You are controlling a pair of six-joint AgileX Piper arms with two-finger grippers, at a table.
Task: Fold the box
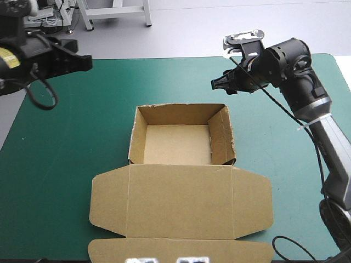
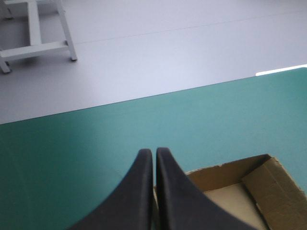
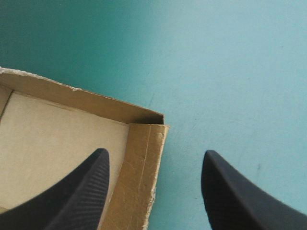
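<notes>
We are holding the left gripper (image 2: 154, 151) pinched together at far left and the right gripper (image 3: 156, 152) spread wide over the far right corner of the box (image 1: 181, 203), an open tray mid-table.

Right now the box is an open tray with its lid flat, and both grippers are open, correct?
The left gripper is shut: the left wrist view shows its fingers meeting in one arch. Only the right gripper is open. The box is an open tray, lid flat.
</notes>
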